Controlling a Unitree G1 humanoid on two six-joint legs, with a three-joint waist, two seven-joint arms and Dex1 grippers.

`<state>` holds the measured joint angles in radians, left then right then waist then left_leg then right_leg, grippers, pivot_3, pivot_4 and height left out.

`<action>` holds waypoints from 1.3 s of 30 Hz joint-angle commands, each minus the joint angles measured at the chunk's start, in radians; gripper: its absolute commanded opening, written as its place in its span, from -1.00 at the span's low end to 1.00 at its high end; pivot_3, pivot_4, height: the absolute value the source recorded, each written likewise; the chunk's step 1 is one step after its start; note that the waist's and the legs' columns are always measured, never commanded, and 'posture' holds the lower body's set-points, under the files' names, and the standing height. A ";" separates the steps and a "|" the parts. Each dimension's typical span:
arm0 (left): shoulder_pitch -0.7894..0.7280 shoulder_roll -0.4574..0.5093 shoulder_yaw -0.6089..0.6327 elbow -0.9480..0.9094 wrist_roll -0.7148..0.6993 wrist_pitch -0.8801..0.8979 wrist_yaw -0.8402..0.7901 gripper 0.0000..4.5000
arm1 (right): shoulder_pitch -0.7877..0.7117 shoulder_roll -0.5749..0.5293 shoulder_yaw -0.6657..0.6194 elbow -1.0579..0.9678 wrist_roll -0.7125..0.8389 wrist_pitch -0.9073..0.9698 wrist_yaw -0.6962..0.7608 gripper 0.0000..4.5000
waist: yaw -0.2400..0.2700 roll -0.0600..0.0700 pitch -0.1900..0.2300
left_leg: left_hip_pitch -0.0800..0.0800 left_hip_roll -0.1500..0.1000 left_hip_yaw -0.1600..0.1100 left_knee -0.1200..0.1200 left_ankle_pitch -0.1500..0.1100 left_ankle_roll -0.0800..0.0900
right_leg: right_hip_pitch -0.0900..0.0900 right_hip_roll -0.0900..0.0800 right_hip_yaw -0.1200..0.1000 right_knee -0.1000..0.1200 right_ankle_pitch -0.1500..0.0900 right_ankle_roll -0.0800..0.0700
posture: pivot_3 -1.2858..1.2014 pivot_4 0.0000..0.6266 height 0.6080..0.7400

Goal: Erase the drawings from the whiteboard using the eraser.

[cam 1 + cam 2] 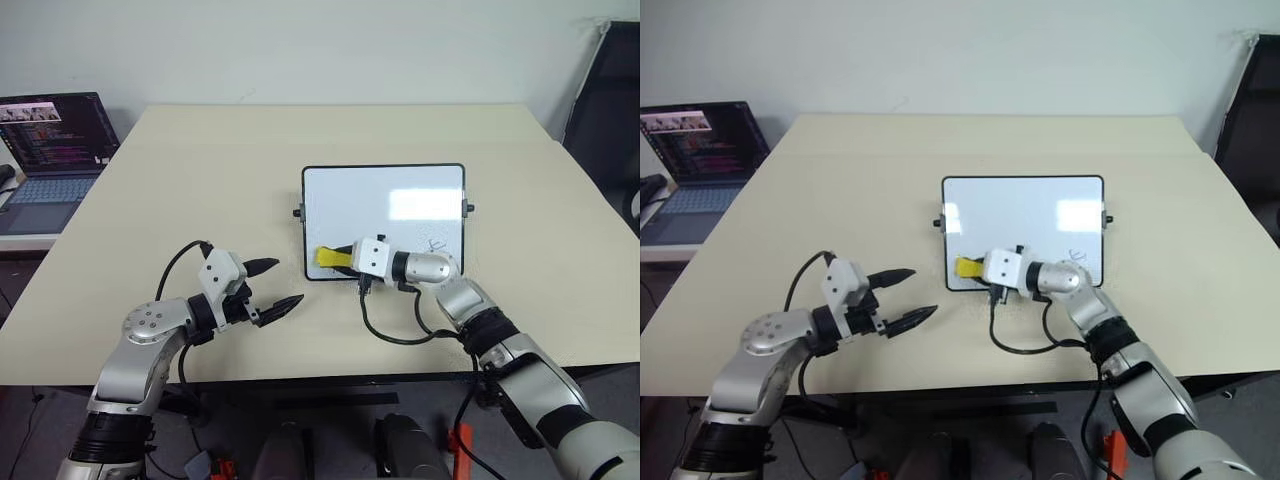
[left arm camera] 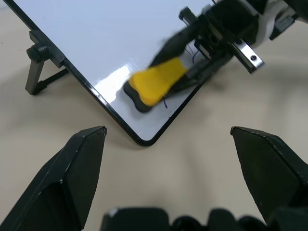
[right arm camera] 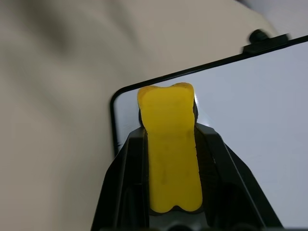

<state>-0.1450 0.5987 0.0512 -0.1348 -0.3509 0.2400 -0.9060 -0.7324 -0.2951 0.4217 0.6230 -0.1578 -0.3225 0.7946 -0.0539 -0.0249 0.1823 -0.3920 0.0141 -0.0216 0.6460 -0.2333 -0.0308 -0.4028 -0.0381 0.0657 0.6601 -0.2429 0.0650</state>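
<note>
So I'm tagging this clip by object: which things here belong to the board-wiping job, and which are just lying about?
Part of the job:
- whiteboard, tilted up on its stand
- eraser, yellow, clamped in the right gripper at the board's near left corner
- drawings: blue marks near the right arm

Just lying about:
- laptop, open, off the table's left
- dark chair, far right
- left gripper, open, holding nothing

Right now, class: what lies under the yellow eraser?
The eraser, clamped in the right gripper, sits over the whiteboard near a corner. A short blue stroke shows at its edge; anything directly beneath is covered.
</note>
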 commanded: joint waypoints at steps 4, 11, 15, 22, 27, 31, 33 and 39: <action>-0.039 0.006 0.002 -0.022 -0.010 0.002 -0.006 1.00 | 0.044 -0.035 -0.001 0.019 0.004 0.028 0.095 -0.58 | -0.001 -0.001 0.000 | 0.001 0.000 0.000 0.000 0.001 0.001 | 0.000 0.000 0.000 0.001 0.000 0.000 | 0.03 -0.52 1.00; -0.060 0.011 0.007 0.004 -0.010 0.000 -0.017 1.00 | -0.021 -0.030 -0.055 0.061 -0.019 -0.011 -0.016 -0.58 | 0.000 -0.001 0.000 | 0.000 0.000 0.000 0.000 0.001 0.001 | 0.000 0.000 0.000 0.001 0.000 -0.001 | 0.03 -0.52 1.00; -0.075 0.007 0.004 0.010 -0.011 0.002 -0.023 1.00 | -0.082 -0.026 -0.078 0.111 -0.042 -0.056 -0.140 -0.58 | -0.001 -0.001 0.000 | 0.000 0.000 0.000 0.000 0.002 0.001 | -0.001 0.000 0.000 0.001 0.000 -0.001 | 0.03 -0.52 1.00; -0.091 0.004 0.000 0.027 -0.008 -0.002 -0.034 1.00 | -0.096 -0.016 -0.062 0.150 -0.073 -0.088 -0.191 -0.58 | -0.001 -0.001 0.000 | 0.000 0.000 0.000 0.000 0.003 0.002 | -0.001 0.000 0.000 0.001 0.001 -0.002 | 0.03 -0.52 1.00; -0.100 0.003 -0.002 0.039 -0.006 -0.006 -0.038 1.00 | -0.024 -0.018 -0.028 0.097 -0.057 -0.078 -0.092 -0.58 | -0.001 -0.001 -0.001 | 0.000 0.000 -0.001 -0.001 0.002 0.002 | -0.001 0.000 0.000 0.001 0.001 -0.002 | 0.03 -0.52 1.00; -0.103 0.002 -0.004 0.044 -0.005 -0.007 -0.040 1.00 | 0.043 -0.027 -0.007 0.027 -0.044 -0.057 0.006 -0.58 | -0.003 -0.002 -0.001 | 0.000 0.000 0.000 -0.001 0.002 0.002 | -0.001 0.000 0.000 0.001 0.001 -0.002 | 0.03 -0.52 1.00; -0.103 0.003 -0.003 0.046 -0.004 -0.008 -0.043 1.00 | 0.069 -0.031 -0.006 -0.009 -0.034 -0.044 0.042 -0.58 | -0.003 -0.001 -0.001 | 0.000 0.000 -0.001 -0.001 0.002 0.002 | -0.001 0.000 0.000 0.001 0.001 -0.001 | 0.03 -0.52 1.00; -0.111 0.005 -0.001 0.056 -0.004 -0.010 -0.052 1.00 | 0.080 -0.033 -0.117 -0.191 0.072 0.006 0.002 -0.58 | -0.002 -0.001 0.000 | -0.002 0.000 -0.001 -0.001 0.002 0.002 | -0.002 0.000 -0.001 0.001 0.000 -0.002 | 0.03 -0.52 1.00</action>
<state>-0.2379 0.5987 0.0443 -0.0686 -0.3501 0.2504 -0.9524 -0.6415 -0.3119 0.3708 0.5349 -0.1439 -0.3424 0.8030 -0.0556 -0.0262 0.1822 -0.3955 0.0143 -0.0232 0.6451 -0.2309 -0.0290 -0.4058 -0.0376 0.0644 0.6604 -0.2425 0.0629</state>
